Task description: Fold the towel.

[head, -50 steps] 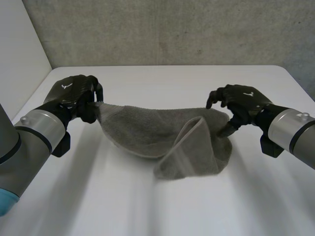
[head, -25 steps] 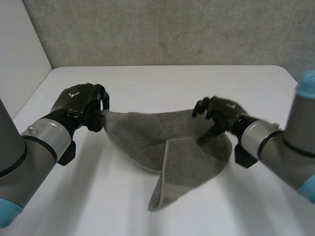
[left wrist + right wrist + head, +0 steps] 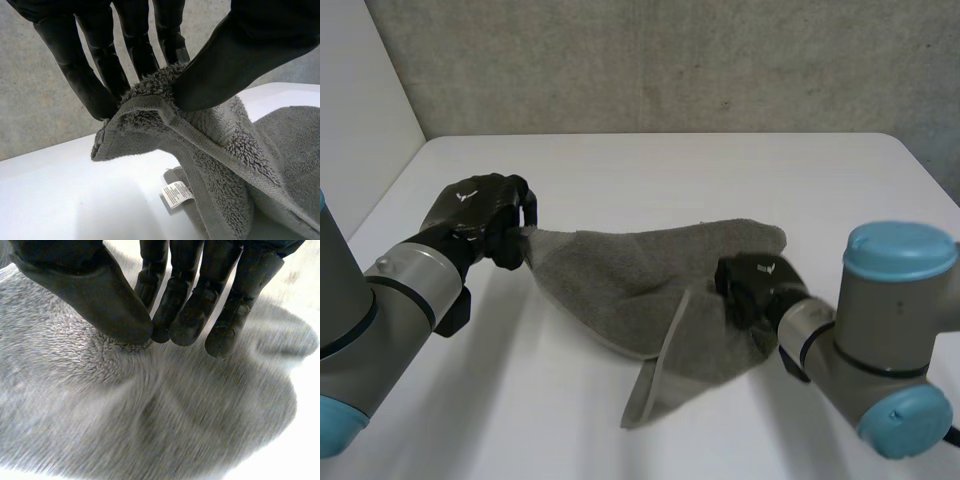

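Ok so the grey towel [image 3: 620, 275] is sitting around the middle of the white bench [image 3: 670, 165], half bunched up and nowhere near flat.

The left hand [image 3: 480, 215] has the corner at the towel's 9 o'clock. In the left wrist view it's a proper pinch: the thumb [image 3: 235, 60] presses the hemmed edge against the fingers [image 3: 97, 85], and that corner is held up off the bench with the cloth sagging away from it. There's a little white label [image 3: 176, 194] sewn on near that corner, on the underside.

The right hand [image 3: 750, 285] is down on the cloth at roughly the towel's 4 o'clock, well inside the edge. From the right wrist view its thumb and fingertips [image 3: 187, 325] are closed together on the pile, nipping a small tuft of towel between them.

Between the two hands a flap is doubled over, with its folded edge running toward 6 o'clock and ending in a point on the bench. The corner at 2 o'clock lies loose on the bench, beyond the right hand.
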`<state>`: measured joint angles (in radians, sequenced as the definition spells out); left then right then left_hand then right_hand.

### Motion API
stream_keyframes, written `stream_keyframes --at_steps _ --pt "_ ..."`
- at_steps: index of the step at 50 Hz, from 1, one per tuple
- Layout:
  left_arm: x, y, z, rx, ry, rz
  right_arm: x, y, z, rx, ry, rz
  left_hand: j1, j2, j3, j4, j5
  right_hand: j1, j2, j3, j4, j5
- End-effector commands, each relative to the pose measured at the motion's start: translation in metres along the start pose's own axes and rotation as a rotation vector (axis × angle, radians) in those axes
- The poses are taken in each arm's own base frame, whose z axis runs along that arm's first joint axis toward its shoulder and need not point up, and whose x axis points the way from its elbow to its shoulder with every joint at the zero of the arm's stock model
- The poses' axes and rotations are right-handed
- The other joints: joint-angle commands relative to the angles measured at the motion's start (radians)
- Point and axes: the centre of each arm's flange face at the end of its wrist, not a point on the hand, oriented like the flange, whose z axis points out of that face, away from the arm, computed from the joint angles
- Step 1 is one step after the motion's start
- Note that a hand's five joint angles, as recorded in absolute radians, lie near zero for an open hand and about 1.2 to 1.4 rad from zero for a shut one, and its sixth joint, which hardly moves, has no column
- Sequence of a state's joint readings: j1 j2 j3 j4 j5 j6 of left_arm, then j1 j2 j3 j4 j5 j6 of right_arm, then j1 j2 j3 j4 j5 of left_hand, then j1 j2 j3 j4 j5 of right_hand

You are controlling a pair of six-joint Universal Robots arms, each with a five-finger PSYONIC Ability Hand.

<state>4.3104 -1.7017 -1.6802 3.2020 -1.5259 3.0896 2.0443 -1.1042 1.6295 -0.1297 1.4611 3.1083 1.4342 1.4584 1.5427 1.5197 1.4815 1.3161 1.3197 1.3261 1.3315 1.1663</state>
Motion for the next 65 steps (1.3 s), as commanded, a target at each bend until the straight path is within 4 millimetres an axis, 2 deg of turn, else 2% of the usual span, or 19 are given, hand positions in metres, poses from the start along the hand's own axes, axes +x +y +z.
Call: stream_keyframes --at_steps 1,3,4,7,11,14,20,22,23,24,25,26,28,33,36,38,43,55,65 --pt "0.001 -0.015 0.005 0.058 0.004 0.007 -0.003 -0.080 -0.005 0.274 -0.054 -0.206 -0.038 -0.062 -0.146 -0.123 -0.260 0.080 0.077 0.070 0.065 0.055" --pt "0.001 -0.052 0.015 0.205 0.004 0.005 -0.001 -0.157 -0.002 0.566 -0.127 -0.502 -0.038 -0.062 -0.146 -0.123 -0.260 0.080 0.077 0.070 0.065 0.055" --pt "0.002 -0.069 0.017 0.271 0.006 0.000 -0.001 -0.157 -0.002 0.567 -0.127 -0.503 -0.038 -0.062 -0.146 -0.123 -0.260 0.080 0.077 0.070 0.065 0.055" --pt "0.002 -0.088 0.019 0.343 0.003 -0.013 0.011 -0.237 -0.010 0.870 -0.056 -0.740 -0.038 -0.062 -0.146 -0.123 -0.260 0.080 0.077 0.070 0.065 0.055" --pt "-0.003 -0.157 0.008 0.594 -0.037 -0.168 0.001 -0.282 -0.026 1.087 -0.044 -0.748 -0.038 -0.062 -0.146 -0.123 -0.260 0.080 0.077 0.070 0.065 0.055" --pt "-0.011 -0.171 0.001 0.649 -0.060 -0.263 0.000 -0.284 -0.026 1.109 -0.076 -0.715 -0.038 -0.062 -0.146 -0.123 -0.260 0.080 0.077 0.070 0.065 0.055" --pt "-0.022 -0.144 0.003 0.559 -0.088 -0.314 -0.003 -0.248 -0.008 0.975 -0.290 -0.561 -0.038 -0.062 -0.146 -0.123 -0.260 0.080 0.077 0.070 0.065 0.055" --pt "-0.023 -0.102 0.004 0.422 -0.104 -0.305 -0.007 -0.213 0.005 0.832 -0.360 -0.542 -0.038 -0.062 -0.146 -0.123 -0.260 0.080 0.077 0.070 0.065 0.055" --pt "-0.022 -0.081 0.004 0.356 -0.105 -0.301 -0.007 -0.213 0.005 0.831 -0.360 -0.542 -0.038 -0.062 -0.146 -0.123 -0.260 0.080 0.077 0.070 0.065 0.055" --pt "-0.022 -0.081 0.004 0.355 -0.105 -0.301 -0.007 -0.193 0.012 0.751 -0.382 -0.540 -0.038 -0.062 -0.146 -0.123 -0.260 0.080 0.077 0.070 0.065 0.055" --pt "-0.021 -0.058 0.002 0.283 -0.105 -0.295 -0.007 -0.175 0.019 0.668 -0.392 -0.542 -0.038 -0.062 -0.146 -0.123 -0.260 0.080 0.077 0.070 0.065 0.055" --pt "-0.021 -0.057 0.002 0.282 -0.105 -0.295 -0.007 -0.175 0.019 0.667 -0.392 -0.542 -0.038 -0.062 -0.146 -0.123 -0.260 0.080 0.077 0.070 0.065 0.055" --pt "-0.022 -0.016 -0.004 0.157 -0.098 -0.291 -0.007 -0.159 0.023 0.586 -0.402 -0.549 -0.038 -0.062 -0.146 -0.123 -0.260 0.080 0.077 0.070 0.065 0.055" --pt "-0.029 0.025 -0.010 0.041 -0.101 -0.286 -0.011 -0.084 0.031 0.221 -0.488 -0.625 -0.038 -0.062 -0.146 -0.123 -0.260 0.080 0.077 0.070 0.065 0.055" --pt "-0.030 0.041 -0.013 0.008 -0.107 -0.264 -0.012 -0.067 0.032 0.132 -0.508 -0.653 -0.038 -0.062 -0.146 -0.123 -0.260 0.080 0.077 0.070 0.065 0.055" --pt "-0.029 0.044 -0.014 0.011 -0.105 -0.244 -0.008 -0.043 0.033 -0.037 -0.484 -0.654 -0.038 -0.062 -0.146 -0.123 -0.260 -0.444 -0.447 -0.454 -0.459 -0.469" --pt "-0.031 0.047 -0.006 0.035 -0.104 -0.197 -0.010 -0.028 0.038 -0.098 -0.396 -0.608 -0.038 -0.062 -0.146 -0.123 -0.260 -0.857 -0.861 -0.867 -0.872 -0.882" --pt "-0.038 0.045 -0.004 0.049 -0.122 -0.195 -0.012 -0.051 -0.009 0.062 -0.258 -0.220 -0.038 -0.062 -0.146 -0.123 -0.260 -0.894 -0.897 -0.903 -0.909 -0.918" --pt "-0.040 0.037 -0.006 0.078 -0.129 -0.196 -0.004 -0.022 -0.035 0.049 -0.129 -0.066 -0.038 -0.062 -0.146 -0.123 -0.260 -0.870 -0.874 -0.880 -0.885 -0.895"
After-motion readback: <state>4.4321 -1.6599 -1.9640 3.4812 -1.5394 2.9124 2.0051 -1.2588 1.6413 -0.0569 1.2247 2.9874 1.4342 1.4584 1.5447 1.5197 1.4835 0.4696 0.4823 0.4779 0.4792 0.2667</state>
